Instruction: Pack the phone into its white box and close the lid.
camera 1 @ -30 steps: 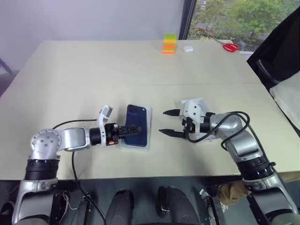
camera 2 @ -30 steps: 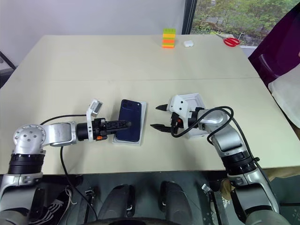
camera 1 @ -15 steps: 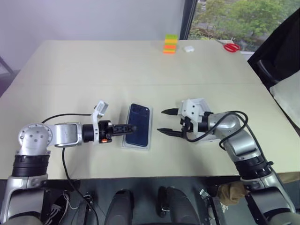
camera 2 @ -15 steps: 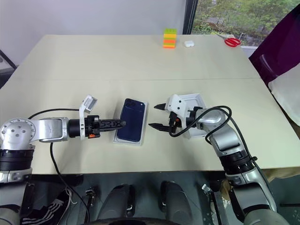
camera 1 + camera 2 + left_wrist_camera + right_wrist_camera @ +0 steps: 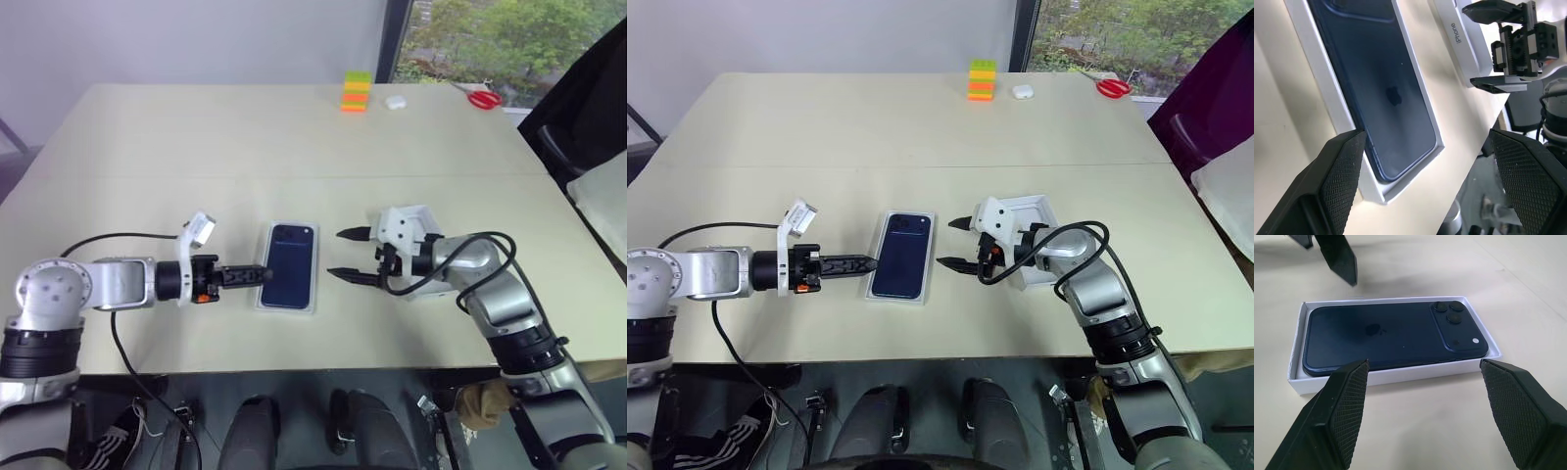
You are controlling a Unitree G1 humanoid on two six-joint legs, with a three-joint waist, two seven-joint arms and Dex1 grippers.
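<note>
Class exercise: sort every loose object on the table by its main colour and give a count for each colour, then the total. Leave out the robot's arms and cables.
White: 3, the white box, the lid, a small white case
Dark blue: 1, the phone
Red: 1, the scissors
Multicoloured: 1, the stack of bricks
Total: 6

A pale beige worktop (image 5: 196, 137) stood before a plain light wall (image 5: 196, 39); a window (image 5: 509, 39) showed green trees in daylight.

Navy phone (image 5: 291, 278) lies back-up inside the open white box (image 5: 1297, 363); lid (image 5: 1036, 210) nearby on the table
</note>
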